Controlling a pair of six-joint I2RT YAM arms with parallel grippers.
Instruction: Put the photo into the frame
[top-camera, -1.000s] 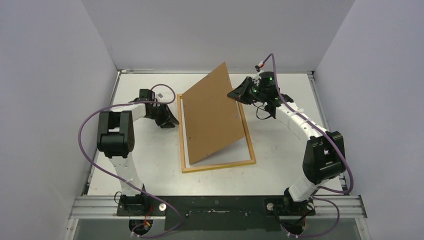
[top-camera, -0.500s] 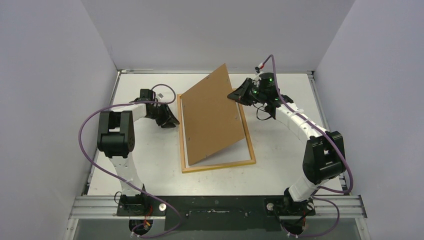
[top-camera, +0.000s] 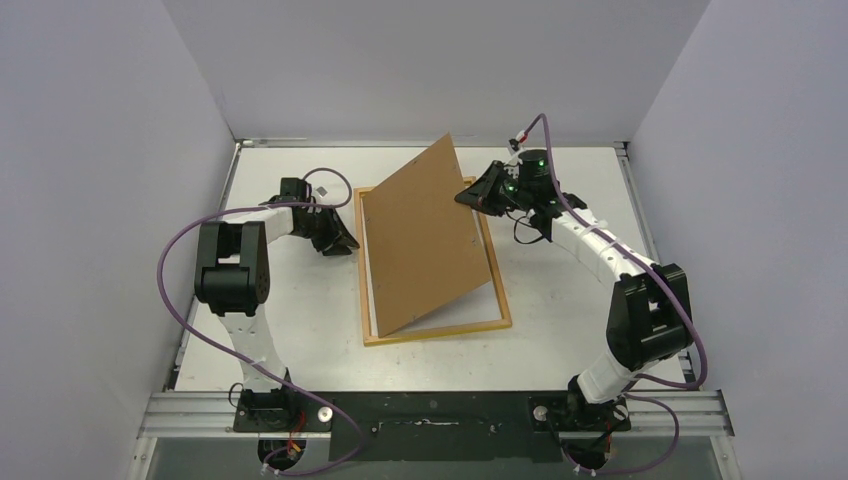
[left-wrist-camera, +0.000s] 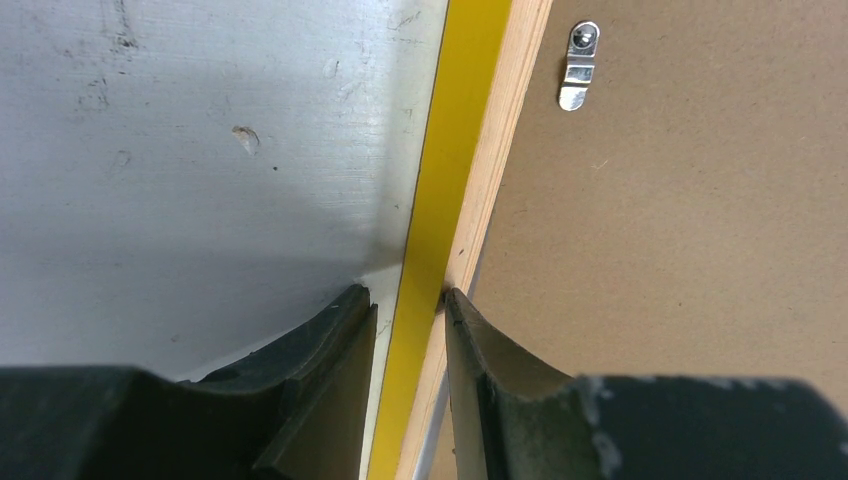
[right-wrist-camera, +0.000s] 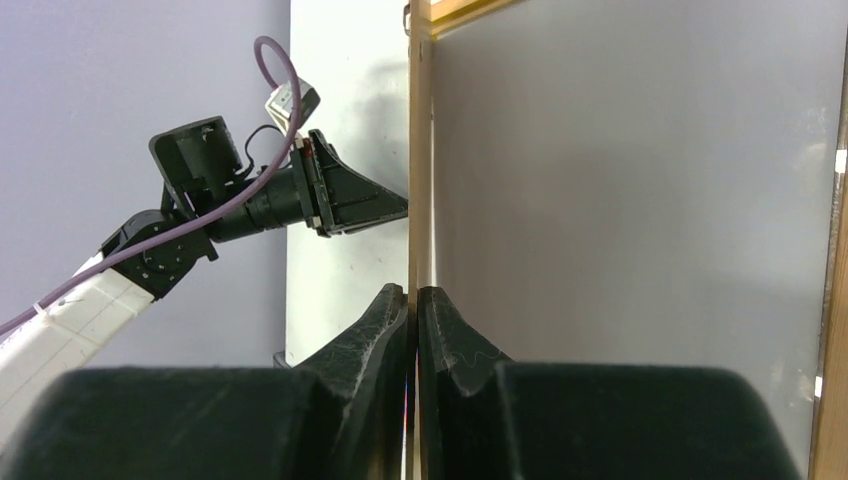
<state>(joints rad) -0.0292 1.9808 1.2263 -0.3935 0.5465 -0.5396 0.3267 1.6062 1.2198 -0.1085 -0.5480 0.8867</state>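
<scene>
There was one frame (top-camera: 437, 331) on the one table (top-camera: 300, 330), with one brown backing board (top-camera: 425, 240) tilted over it. Two arms stood by, the left gripper (top-camera: 349, 243) at the frame's left and the right gripper (top-camera: 464, 193) at its right. One metal clip (left-wrist-camera: 577, 67) showed plainly on the board.

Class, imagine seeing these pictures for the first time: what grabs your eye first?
A brown backing board tilts up over the middle of the table, pinched at its far right edge by the right tool. Beneath it lies the frame, wooden back up, its left rail clamped by the left tool.
</scene>
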